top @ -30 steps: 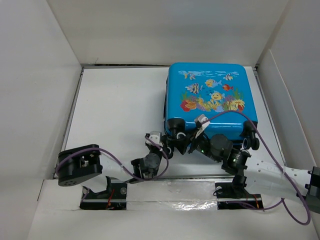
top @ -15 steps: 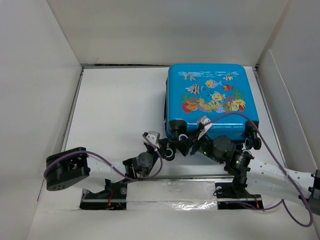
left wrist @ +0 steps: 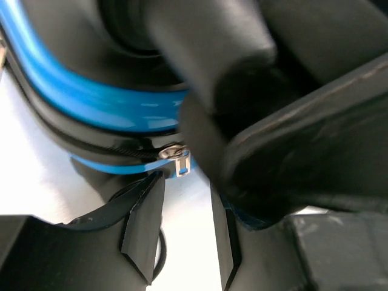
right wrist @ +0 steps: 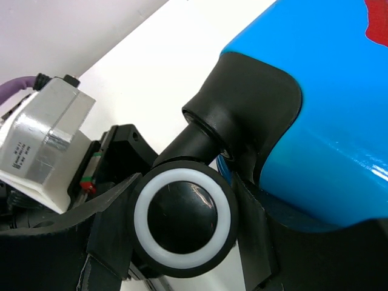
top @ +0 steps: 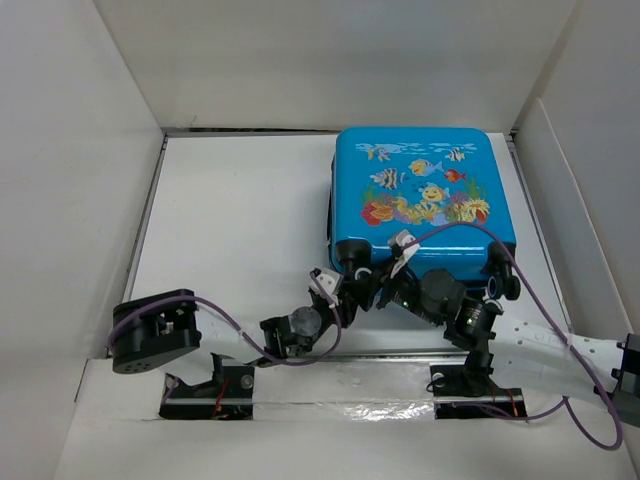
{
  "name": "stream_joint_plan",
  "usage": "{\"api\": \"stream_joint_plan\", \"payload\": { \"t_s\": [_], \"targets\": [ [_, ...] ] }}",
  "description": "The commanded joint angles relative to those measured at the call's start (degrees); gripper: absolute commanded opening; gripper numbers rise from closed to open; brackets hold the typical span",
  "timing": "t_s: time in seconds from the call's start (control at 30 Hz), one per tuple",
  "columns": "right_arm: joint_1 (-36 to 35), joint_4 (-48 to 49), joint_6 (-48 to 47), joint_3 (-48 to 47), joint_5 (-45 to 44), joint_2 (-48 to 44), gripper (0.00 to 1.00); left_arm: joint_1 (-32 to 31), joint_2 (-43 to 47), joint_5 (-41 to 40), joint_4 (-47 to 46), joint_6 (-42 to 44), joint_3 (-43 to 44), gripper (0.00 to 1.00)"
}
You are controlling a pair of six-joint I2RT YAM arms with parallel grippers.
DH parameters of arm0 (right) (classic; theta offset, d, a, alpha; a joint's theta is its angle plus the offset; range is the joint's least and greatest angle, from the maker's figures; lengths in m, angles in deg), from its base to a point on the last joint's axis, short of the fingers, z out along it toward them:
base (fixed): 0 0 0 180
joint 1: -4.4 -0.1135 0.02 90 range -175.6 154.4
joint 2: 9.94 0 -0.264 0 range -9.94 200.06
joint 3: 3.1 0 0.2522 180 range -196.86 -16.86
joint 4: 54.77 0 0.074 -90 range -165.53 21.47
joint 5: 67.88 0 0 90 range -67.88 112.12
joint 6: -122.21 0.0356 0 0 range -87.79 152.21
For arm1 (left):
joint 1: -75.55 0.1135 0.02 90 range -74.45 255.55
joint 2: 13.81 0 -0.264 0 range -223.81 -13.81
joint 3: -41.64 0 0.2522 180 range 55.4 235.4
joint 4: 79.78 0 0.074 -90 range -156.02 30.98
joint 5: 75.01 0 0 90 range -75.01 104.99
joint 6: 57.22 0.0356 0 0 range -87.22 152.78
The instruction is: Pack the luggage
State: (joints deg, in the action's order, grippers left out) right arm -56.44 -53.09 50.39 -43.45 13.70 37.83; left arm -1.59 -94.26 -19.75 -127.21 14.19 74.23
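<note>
Luggage: The luggage [top: 420, 190] lay flat and lid-down at the back right of the bench [top: 230, 220], its fish print up and its wheels toward the arms, sitting much as it had a second earlier.

What changed: The left arm [top: 300, 325], drawn back toward its base half a second before, had swung forward again. This brought the left fingers [left wrist: 142, 236] up to the near left corner of the case.

Left fingers: They stood parted and gripped nothing. The wrist view showed the metal zipper pull [left wrist: 176, 159] just beyond the tips and in line with the gap between them.

Right fingers: The right fingers [right wrist: 112, 224] were clamped on either side of a black wheel [right wrist: 183, 224] with a white ring, at the same corner where they had been a second before.

Zip: The short stretch of teeth seen beside the pull looked closed. The rest of the seam was hidden from view.

Meaning for the task: The right arm appeared to be steadying the case by its wheel while the left lined up on the zip. A pinch on the pull looked like the next move, and it had not yet been made.

Risk: The pull was small and lay close to the shell, so a slightly off-line close could miss it.
</note>
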Motion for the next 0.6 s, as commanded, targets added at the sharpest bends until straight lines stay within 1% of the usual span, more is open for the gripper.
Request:
{"api": "stream_joint_plan", "payload": {
  "t_s": [0.0, 0.07, 0.1, 0.17, 0.2, 0.23, 0.3, 0.4, 0.43, 0.5, 0.53, 0.57],
  "targets": [
    [-0.86, 3.98, -1.03, -3.38, 2.89, 1.18, 0.00, -0.72, -1.55, -0.14, -3.50, -0.57, 2.96, 0.33],
    [-0.86, 4.42, -1.04, -3.47, 3.50, 1.36, 0.00, -1.52, -2.95, -2.60, -4.20, -0.92, 4.02, 0.34],
    [-0.86, 4.68, -0.95, -3.38, 3.76, 1.62, 0.00, -2.13, -3.40, -6.53, -4.20, -1.97, 4.37, 0.34],
    [-0.86, 5.30, -0.77, -3.29, 4.82, 1.80, 0.00, -2.66, -5.32, -10.06, -4.12, -2.41, 6.04, 0.34],
    [-0.86, 5.47, -0.77, -3.29, 5.00, 1.89, 0.00, -3.27, -6.12, -16.35, -3.24, -3.63, 6.91, 0.34],
    [-1.38, 5.56, -0.68, -3.29, 5.26, 1.89, 0.00, -3.80, -6.91, -20.33, -0.45, -4.60, 9.27, 0.33],
    [-1.39, 5.83, -0.60, -3.29, 5.44, 1.89, 0.00, -3.80, -9.02, -25.87, 0.45, -5.23, 10.87, 0.31],
    [-2.61, 6.18, -0.51, -3.12, 5.35, 2.33, 0.00, -4.33, -10.34, -29.24, -1.82, -5.15, 12.46, 0.31],
    [-2.62, 6.27, -0.51, -3.12, 5.26, 2.50, 0.00, -4.33, -10.61, -29.76, -5.05, -3.57, 12.63, 0.31],
    [-3.14, 6.97, -0.25, -2.94, 5.35, 3.29, 0.00, -4.33, -12.01, -33.00, -6.92, -2.86, 13.68, 0.31],
    [-3.15, 7.41, -0.16, -2.86, 5.70, 3.56, 0.00, -4.33, -12.54, -33.28, -9.45, -2.07, 14.65, 0.31],
    [-3.15, 8.02, -0.07, -2.77, 5.79, 3.82, 0.00, -4.33, -13.76, -33.29, -12.09, 1.15, 14.83, 0.31]
  ]
}}
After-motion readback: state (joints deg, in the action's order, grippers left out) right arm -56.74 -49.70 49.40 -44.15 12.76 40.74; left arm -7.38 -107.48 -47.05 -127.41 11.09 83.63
